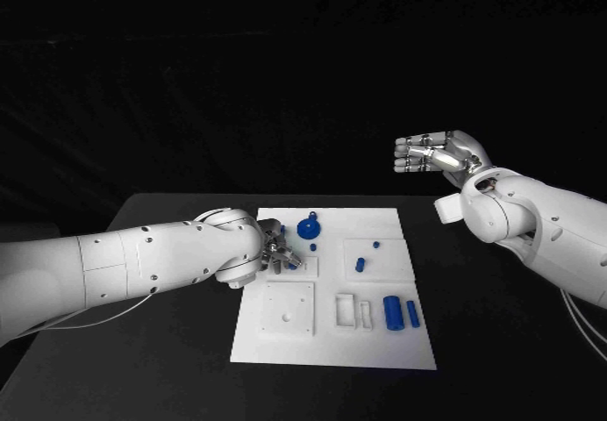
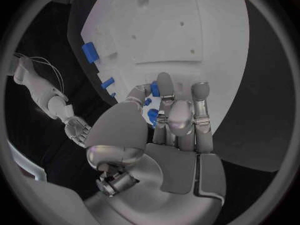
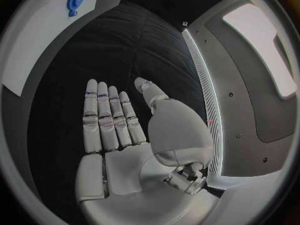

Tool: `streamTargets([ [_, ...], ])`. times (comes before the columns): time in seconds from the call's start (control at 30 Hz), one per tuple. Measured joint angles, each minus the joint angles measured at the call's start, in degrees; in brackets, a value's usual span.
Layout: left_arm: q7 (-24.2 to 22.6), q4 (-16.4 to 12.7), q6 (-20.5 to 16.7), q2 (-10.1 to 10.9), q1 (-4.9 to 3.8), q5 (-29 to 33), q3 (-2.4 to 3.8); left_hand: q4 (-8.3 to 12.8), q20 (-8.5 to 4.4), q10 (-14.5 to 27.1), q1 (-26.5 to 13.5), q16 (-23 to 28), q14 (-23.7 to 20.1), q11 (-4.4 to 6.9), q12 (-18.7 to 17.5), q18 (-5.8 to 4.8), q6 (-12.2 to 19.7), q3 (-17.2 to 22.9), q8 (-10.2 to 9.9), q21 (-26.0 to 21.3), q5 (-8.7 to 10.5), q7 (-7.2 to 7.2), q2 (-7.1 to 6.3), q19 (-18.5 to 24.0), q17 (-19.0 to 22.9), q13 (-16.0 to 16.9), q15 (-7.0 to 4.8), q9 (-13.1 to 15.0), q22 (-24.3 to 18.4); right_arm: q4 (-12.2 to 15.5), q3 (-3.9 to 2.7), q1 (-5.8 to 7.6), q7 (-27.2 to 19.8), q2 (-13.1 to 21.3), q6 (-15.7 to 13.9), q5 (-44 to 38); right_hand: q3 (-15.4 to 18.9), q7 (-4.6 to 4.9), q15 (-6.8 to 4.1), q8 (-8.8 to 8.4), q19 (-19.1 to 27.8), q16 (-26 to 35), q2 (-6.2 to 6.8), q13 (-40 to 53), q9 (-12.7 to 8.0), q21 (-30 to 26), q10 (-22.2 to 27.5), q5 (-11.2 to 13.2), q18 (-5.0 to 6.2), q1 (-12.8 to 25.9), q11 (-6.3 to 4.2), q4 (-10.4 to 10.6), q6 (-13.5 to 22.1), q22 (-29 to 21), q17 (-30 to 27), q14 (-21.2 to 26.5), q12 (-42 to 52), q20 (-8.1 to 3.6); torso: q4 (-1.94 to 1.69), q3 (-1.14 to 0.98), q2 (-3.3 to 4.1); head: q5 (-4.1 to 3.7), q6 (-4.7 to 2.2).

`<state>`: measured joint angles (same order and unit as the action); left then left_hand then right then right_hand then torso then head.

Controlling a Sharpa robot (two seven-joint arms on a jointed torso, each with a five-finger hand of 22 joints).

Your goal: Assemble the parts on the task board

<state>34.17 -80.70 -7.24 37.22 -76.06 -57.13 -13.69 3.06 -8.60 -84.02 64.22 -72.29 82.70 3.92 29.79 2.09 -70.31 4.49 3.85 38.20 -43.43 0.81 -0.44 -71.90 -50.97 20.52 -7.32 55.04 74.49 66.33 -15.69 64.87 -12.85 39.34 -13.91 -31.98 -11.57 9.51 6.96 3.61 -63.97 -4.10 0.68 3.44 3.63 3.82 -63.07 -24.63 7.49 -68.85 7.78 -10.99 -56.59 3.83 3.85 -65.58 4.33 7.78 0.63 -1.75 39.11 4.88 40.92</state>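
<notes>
The white task board lies in the middle of the black table. My left hand is low over the board's left side. In the left wrist view its thumb and fingers close round a small blue part. A round blue part with a knob stands just beyond that hand. Two small blue pegs sit mid-board, and two blue cylinders lie at the near right. My right hand is raised high beyond the board's far right corner, fingers straight and holding nothing.
Raised white blocks and a slotted holder stand on the near half of the board. Black table stretches on both sides. The right wrist view catches the board's edge and the round blue part.
</notes>
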Motion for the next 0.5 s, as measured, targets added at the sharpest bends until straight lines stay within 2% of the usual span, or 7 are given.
streamTargets([
  [0.13, 0.04, 0.26, 0.35, -0.22, 0.03, 0.0, -0.02, 0.0, 0.12, -0.02, 0.03, 0.0, 0.07, -0.02, 0.0, -0.05, -0.01, 0.0, 0.2, -0.72, 1.02, -0.01, -0.02, -0.31, 0.5, -0.17, 0.07, -1.93, 0.46, 0.0, 0.0, -0.05, 0.02, 0.01, 0.07, -0.08, 0.0, 0.0, 0.0, 0.0, 0.23, 0.0, 0.0, 0.0, 0.0, 0.0, 0.17, 0.0, 0.0, 0.0, 0.17, 0.0, 0.0, -0.04, 0.0, 0.0, 0.0, 0.0, 0.01, 0.0, 0.0, 0.01, -0.01],
  [0.23, 0.04, 0.38, 0.6, -0.28, 0.01, 0.0, 0.01, 0.0, 0.11, -0.02, 0.27, 0.0, -0.11, -0.02, 0.0, -0.06, -0.01, 0.03, 0.21, -1.22, 2.67, -0.01, -0.26, -0.3, 0.78, -0.17, -0.11, -3.21, 0.46, 0.0, 0.0, -0.1, 0.03, 0.01, 0.11, -0.11, 0.0, 0.0, 0.17, 0.0, 0.32, 0.0, 0.0, 0.0, 0.0, 0.0, 0.21, 0.0, 0.0, 0.0, 0.21, 0.0, 0.0, -0.04, 0.0, 0.17, 0.0, -0.09, 0.04, 0.0, 0.0, -0.03, 0.07],
  [0.4, 0.04, 0.47, 0.75, -0.29, -0.01, 0.03, 0.05, -0.79, -0.2, -0.03, 1.14, 0.41, -0.11, -0.03, 0.0, -0.36, -0.02, 1.08, 0.28, -2.05, 4.3, -0.02, -1.5, -0.61, 1.32, -0.17, -0.12, -5.46, 0.46, -0.05, 0.0, -0.25, 0.05, 0.0, 0.13, -0.15, 0.0, 0.04, 0.09, 0.0, 0.32, 0.0, 0.0, 0.0, 0.0, 0.0, 0.21, 0.0, -0.01, 0.0, 0.21, 0.0, 0.33, -0.04, 0.0, 0.48, 0.0, -0.09, 0.04, 0.0, 0.0, -0.09, 0.05],
  [0.43, 0.02, 0.5, 0.76, -0.29, -0.01, 0.04, 0.06, -0.88, -0.2, -0.03, 1.18, 0.48, -0.11, -0.03, 0.0, -0.37, -0.06, 1.21, 0.22, -2.05, 5.17, -0.06, -1.88, -0.61, 1.42, -0.17, -0.11, -5.81, 0.45, -0.05, 0.0, -0.28, 0.06, 0.0, 0.13, -0.16, 0.0, -0.01, 0.09, 0.0, 0.42, 0.0, 0.0, 0.0, 0.0, 0.0, 0.21, 0.0, 0.0, 0.0, 0.21, 0.0, 0.39, -0.04, -0.01, 0.48, 0.0, 0.01, 0.04, 0.0, 0.0, -0.1, 0.04],
  [0.47, -0.03, 0.53, 0.76, -0.29, -0.01, 0.05, 0.08, -0.05, -0.11, -0.04, 0.9, 0.67, -0.11, -0.04, -0.01, -0.36, -0.21, 2.2, -0.04, -2.32, 7.22, -0.2, -2.17, -0.7, 1.58, -0.17, -0.11, -6.43, 0.45, -0.06, 0.0, -0.31, 0.07, -0.01, 0.13, -0.16, 0.0, -0.01, 0.09, 0.0, 0.51, 0.0, 0.0, 0.0, 0.0, 0.0, 0.21, 0.0, 0.0, 0.0, 0.21, 0.0, 0.4, -0.04, -0.02, 0.48, 0.0, 0.1, 0.04, 0.0, 0.0, -0.13, 0.04],
  [0.5, -0.05, 0.55, 0.76, -0.29, -0.02, 0.05, 0.09, 0.15, 0.0, -0.09, 0.97, 0.67, -0.11, -0.09, -0.24, -0.36, -0.21, 2.83, -0.06, -2.5, 8.33, -0.21, -2.24, -0.81, 1.67, -0.16, -0.11, -7.24, 0.45, -0.06, 0.0, -0.32, 0.07, -0.01, 0.14, -0.17, 0.0, -0.01, 0.09, 0.0, 0.51, 0.0, 0.0, 0.0, 0.0, 0.0, 0.21, 0.0, 0.0, 0.0, 0.21, 0.0, 0.39, -0.04, -0.05, 0.48, 0.0, 0.1, 0.03, 0.0, -0.01, -0.14, 0.04],
])
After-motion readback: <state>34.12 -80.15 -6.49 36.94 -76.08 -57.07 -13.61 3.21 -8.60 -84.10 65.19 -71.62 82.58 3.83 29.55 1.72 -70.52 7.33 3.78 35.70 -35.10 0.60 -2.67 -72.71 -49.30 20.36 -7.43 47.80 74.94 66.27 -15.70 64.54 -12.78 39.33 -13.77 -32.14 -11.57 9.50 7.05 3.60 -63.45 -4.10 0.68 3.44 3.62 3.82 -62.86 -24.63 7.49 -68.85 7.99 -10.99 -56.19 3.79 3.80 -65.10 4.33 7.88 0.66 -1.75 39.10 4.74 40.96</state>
